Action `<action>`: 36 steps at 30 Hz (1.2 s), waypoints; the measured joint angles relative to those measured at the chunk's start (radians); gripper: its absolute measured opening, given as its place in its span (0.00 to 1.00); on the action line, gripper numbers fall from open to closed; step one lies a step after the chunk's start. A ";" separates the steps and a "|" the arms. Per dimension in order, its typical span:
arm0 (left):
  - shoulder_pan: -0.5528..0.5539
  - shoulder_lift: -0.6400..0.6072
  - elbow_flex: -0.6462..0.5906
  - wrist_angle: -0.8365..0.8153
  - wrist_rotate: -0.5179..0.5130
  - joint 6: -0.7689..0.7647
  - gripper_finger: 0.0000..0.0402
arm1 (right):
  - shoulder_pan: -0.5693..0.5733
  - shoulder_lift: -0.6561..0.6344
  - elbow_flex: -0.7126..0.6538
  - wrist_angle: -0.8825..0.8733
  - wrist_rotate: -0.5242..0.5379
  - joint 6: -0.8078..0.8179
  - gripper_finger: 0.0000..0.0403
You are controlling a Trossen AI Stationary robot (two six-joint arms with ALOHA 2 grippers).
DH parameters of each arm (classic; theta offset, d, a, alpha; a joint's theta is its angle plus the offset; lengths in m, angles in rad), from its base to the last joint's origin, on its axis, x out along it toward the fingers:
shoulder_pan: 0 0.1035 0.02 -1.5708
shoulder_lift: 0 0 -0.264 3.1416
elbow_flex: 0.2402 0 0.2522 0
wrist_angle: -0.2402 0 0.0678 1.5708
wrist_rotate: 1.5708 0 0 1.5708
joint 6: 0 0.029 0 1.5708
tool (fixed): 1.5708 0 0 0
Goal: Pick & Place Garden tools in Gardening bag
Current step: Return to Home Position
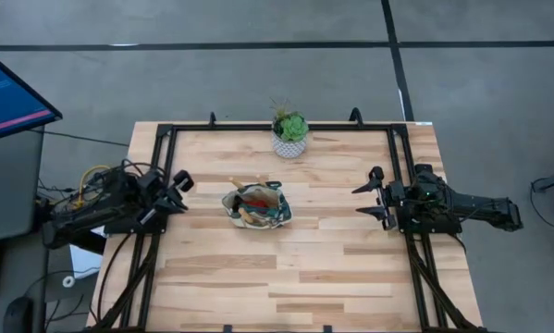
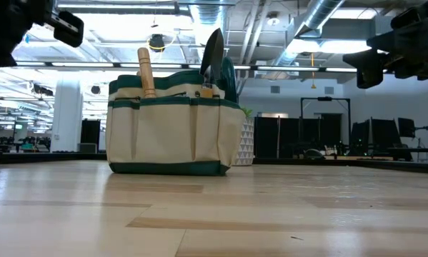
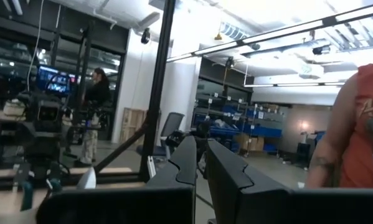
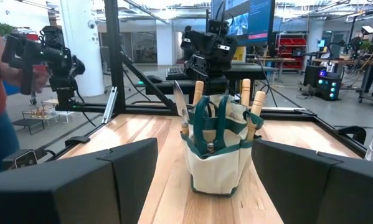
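**Homing step: both arms stand clear of the bag.**
The bag [image 2: 163, 135] stands mid-way on the table [image 1: 350, 268], handles [image 2: 146, 71] protruding. Left of it the left tool [image 1: 177, 185] is nearly closed, empty; right of it the right tool [image 1: 375, 196] gapes, empty. To home well, draw each arm outward, never across the handles.

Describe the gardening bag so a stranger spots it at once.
Look to the middle of the wooden table. The gardening bag stands there: a tan fabric tote with dark green trim and tool handles poking out. Its only neighbour, a potted plant, is green in a white pot.
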 joint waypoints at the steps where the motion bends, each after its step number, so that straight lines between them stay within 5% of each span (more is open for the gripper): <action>1: 0.000 0.010 0.000 0.000 0.000 0.001 0.01 | 0.000 0.000 0.000 0.000 0.000 0.000 0.63; 11: -0.001 0.129 0.000 0.000 0.002 0.002 0.01 | 0.000 0.000 0.000 0.000 0.000 0.000 0.63; 21: -0.180 -0.069 0.001 -0.014 -0.053 0.000 0.01 | 0.000 0.001 0.000 0.000 0.000 0.000 0.63; 36: -0.226 -0.068 0.001 0.074 -0.029 -0.023 0.01 | 0.000 0.000 0.000 0.000 0.000 0.000 0.63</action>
